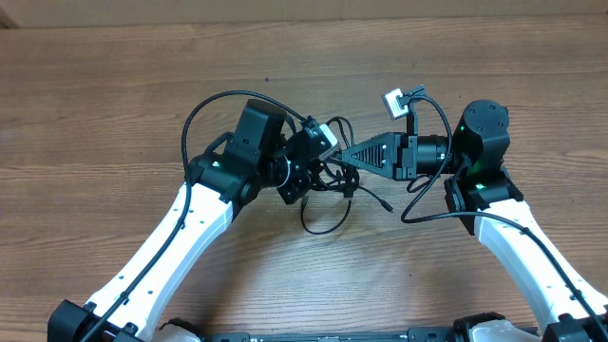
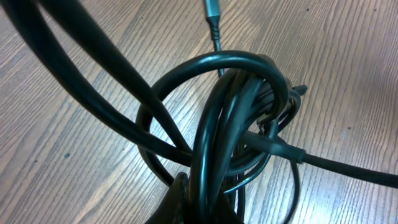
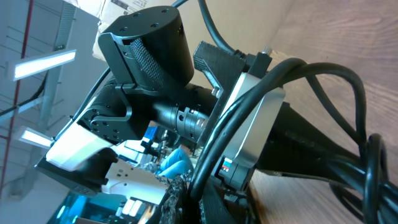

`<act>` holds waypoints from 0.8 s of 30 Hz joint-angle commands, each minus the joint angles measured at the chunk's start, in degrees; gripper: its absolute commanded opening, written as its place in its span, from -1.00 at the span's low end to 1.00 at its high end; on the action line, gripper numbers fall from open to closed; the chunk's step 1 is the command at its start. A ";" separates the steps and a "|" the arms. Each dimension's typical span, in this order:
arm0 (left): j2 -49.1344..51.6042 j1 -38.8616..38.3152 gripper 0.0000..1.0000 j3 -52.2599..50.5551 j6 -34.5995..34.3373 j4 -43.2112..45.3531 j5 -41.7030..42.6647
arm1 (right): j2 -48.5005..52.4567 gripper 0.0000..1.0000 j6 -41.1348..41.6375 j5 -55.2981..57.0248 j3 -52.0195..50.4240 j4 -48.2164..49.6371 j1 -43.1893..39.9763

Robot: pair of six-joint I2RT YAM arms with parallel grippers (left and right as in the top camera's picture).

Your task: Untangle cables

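The left gripper is clamped shut on the cables, knotted mid-table between the 2 arms, and the right gripper pinches the same bundle, so pulling apart could tighten the knot.

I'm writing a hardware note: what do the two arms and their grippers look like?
The left arm and right arm have smooth white links, black joint housings with small green lights, and black wires looping alongside. The right gripper is a black wedge; the left gripper is black too.
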 commanded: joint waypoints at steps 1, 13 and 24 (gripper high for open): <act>0.20 0.04 -0.91 0.13 -1.55 0.07 -0.85 | -1.01 -0.92 1.79 -1.84 1.14 0.59 -0.13; 0.20 0.07 -0.91 0.13 -1.51 -1.14 -3.80 | -1.01 -0.92 4.92 0.42 1.16 0.61 -6.38; 0.17 0.07 -0.92 0.13 -1.55 -1.51 -3.78 | -1.01 0.01 7.69 4.15 1.14 -0.35 -14.62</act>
